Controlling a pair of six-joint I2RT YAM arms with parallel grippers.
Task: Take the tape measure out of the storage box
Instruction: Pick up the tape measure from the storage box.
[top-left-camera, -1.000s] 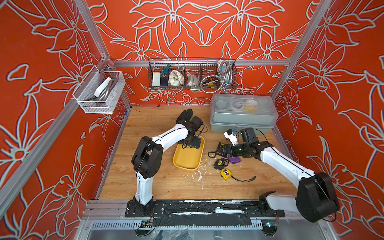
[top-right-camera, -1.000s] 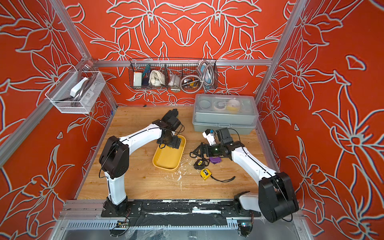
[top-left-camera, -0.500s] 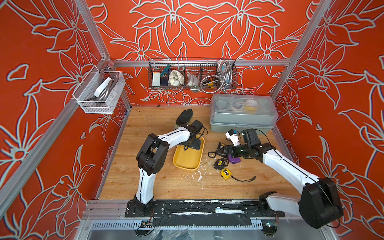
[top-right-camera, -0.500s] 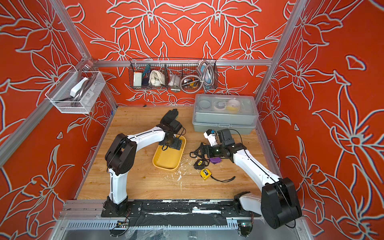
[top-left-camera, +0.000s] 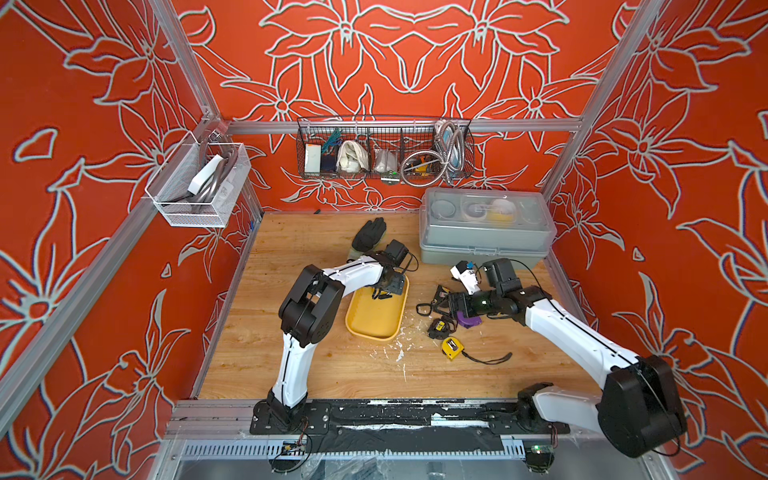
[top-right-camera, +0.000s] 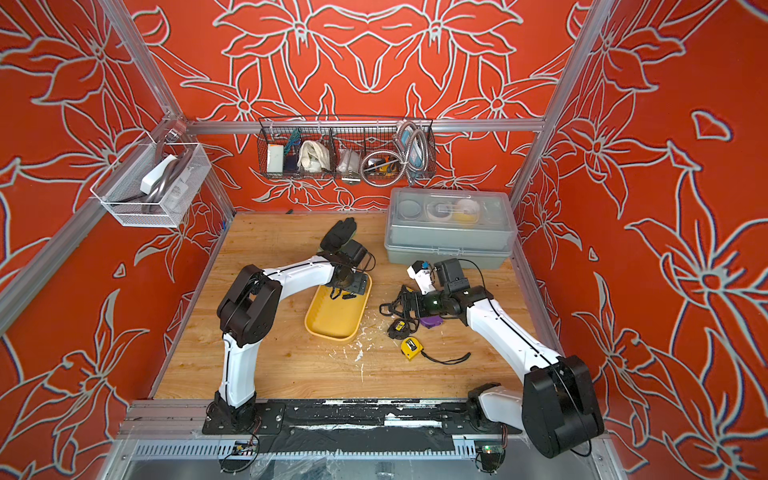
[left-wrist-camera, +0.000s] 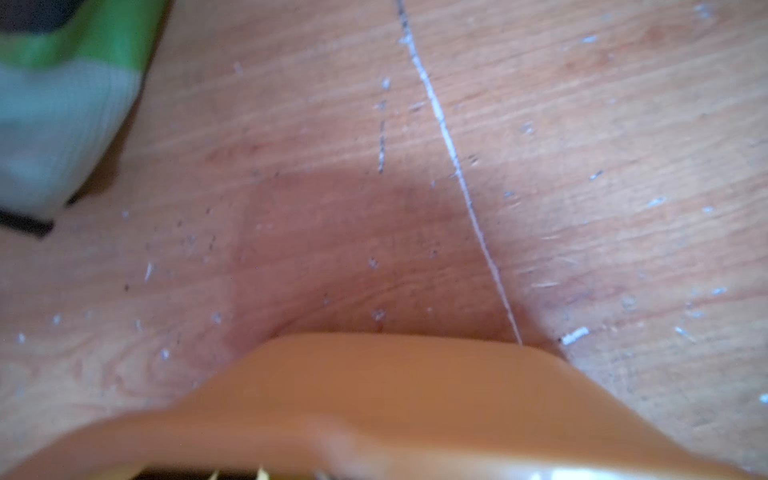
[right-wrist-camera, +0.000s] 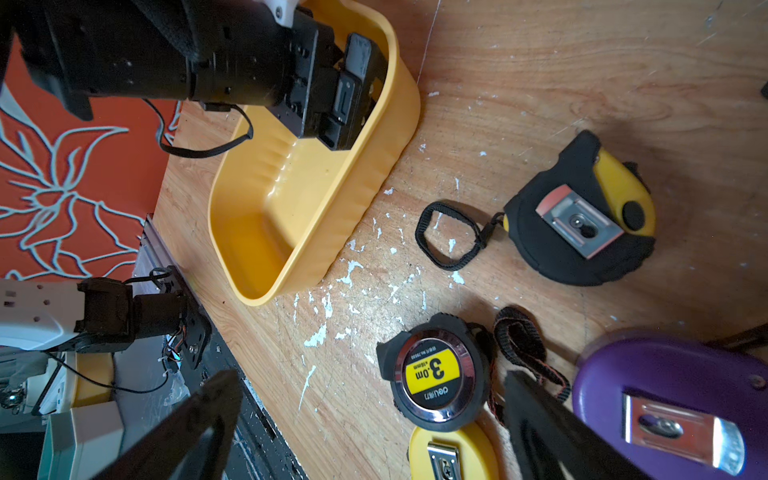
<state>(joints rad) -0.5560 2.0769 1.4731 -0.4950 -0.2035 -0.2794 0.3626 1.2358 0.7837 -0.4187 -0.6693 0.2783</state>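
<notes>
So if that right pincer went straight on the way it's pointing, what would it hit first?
Probably the round black tape measure: the right wrist view shows it just ahead of the open right pincer, between its prongs. Depth is unclear, so it might reach the table beside it instead.

The wooden table (top-left-camera: 332, 365), flecked with white, carries the yellow storage box (top-left-camera: 374, 318) near its middle. From the box, a black glove (top-left-camera: 369, 233) lies at 12 o'clock and a grey case (top-left-camera: 484, 245) at 1 o'clock. At 3 to 4 o'clock lie a black-and-yellow tape measure (right-wrist-camera: 582, 216), a round black tape measure (top-left-camera: 439, 328), a purple tape measure (top-left-camera: 469, 321) and a yellow tape measure (top-left-camera: 451, 347).
</notes>
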